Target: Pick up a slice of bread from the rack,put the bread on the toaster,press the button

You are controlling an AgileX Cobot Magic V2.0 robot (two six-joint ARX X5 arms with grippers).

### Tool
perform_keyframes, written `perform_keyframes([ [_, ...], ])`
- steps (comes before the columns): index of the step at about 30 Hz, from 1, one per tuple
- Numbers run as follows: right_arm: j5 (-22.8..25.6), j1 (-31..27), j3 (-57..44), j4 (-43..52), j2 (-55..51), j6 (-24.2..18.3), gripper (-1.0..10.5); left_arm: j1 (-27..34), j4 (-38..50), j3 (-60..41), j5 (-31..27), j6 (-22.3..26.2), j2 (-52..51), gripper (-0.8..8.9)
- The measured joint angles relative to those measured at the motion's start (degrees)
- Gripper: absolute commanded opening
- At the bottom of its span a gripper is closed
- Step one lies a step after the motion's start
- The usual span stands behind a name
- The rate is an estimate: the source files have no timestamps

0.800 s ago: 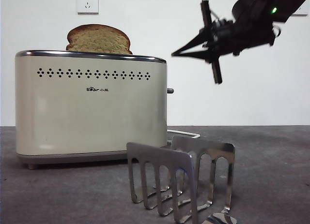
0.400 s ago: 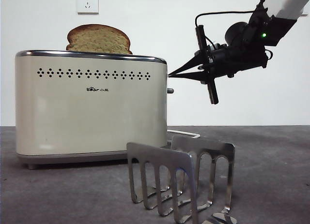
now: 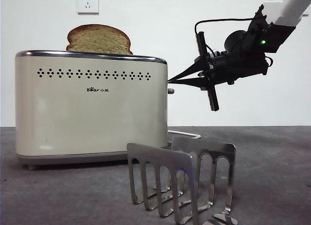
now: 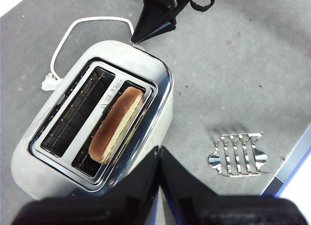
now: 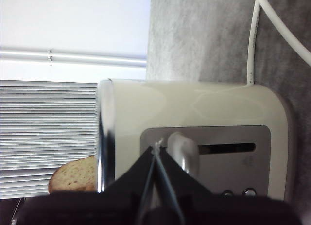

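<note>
Bread slice standing in the toaster, rack empty before it.
We see the right gripper, jaws together, at the toaster's narrow end; the left gripper, jaws together, hangs above the toaster.

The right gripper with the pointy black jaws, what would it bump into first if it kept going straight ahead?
Probably the narrow end of the large cream-coloured boxy toaster. The right gripper, jaws shut, points at that end, its tip right by the cream lever there; whether it already touches is unclear.
</note>
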Motion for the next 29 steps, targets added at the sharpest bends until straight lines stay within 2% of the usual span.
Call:
perform_keyframes([
  [19, 0.26, 0.26, 0.0, -1.22, 0.37, -0.11, -0.1, 0.0, 0.0, 0.0, 0.0, 0.0, -0.04, -0.09],
  [29, 2.47, 0.26, 0.13, -6.03, 0.37, -4.0, -0.1, 0.0, 0.02, 0.0, 0.0, 0.0, -0.04, -0.09],
])
